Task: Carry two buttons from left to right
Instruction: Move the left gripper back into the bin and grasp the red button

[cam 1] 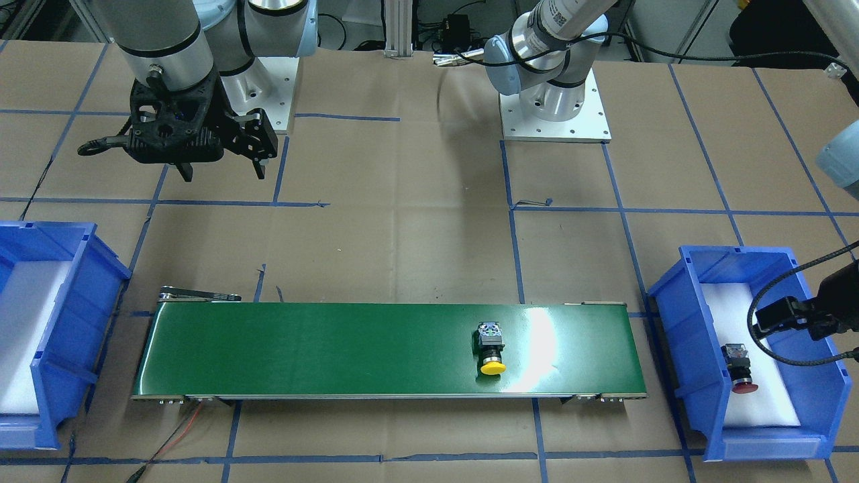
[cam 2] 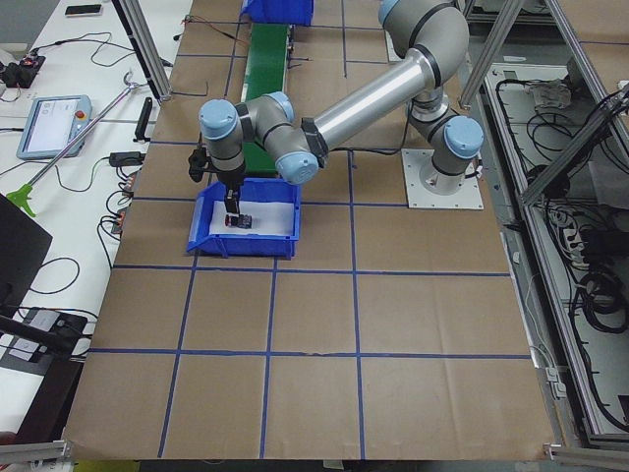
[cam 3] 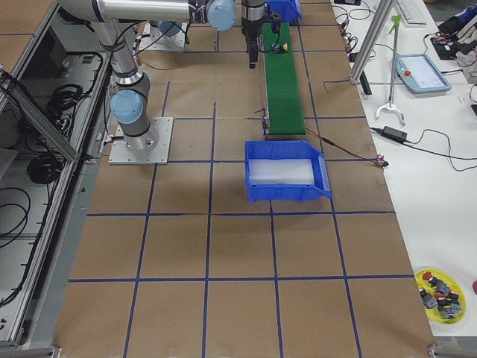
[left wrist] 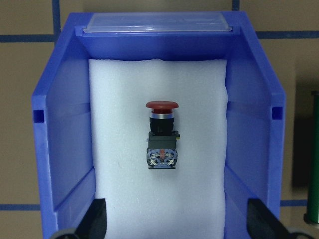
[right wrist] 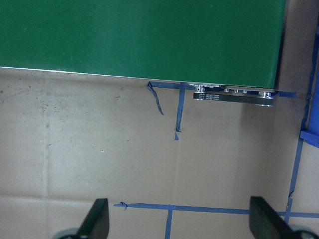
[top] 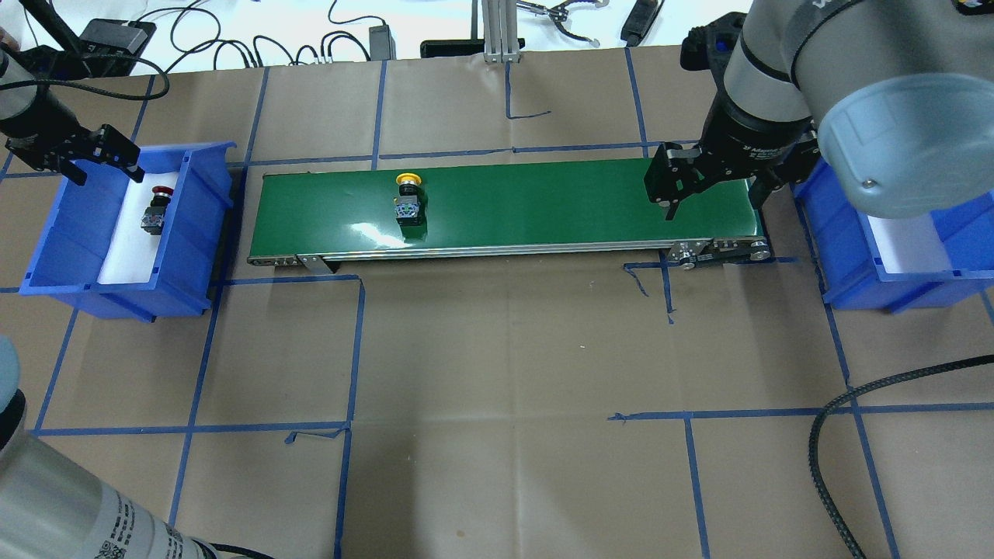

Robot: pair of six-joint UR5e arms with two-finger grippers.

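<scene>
The red button lies on its side on white foam in the left blue bin; it also shows in the front view. My left gripper hovers over that bin, open and empty, its fingers wide apart short of the button. The yellow button lies on its side on the green conveyor belt, toward the belt's left half; it also shows in the front view. My right gripper is open and empty above the table on the near side of the belt's right end.
The right blue bin with a white foam floor stands off the belt's right end and holds no button. A black cable lies at the near right. The table is brown paper with blue tape lines.
</scene>
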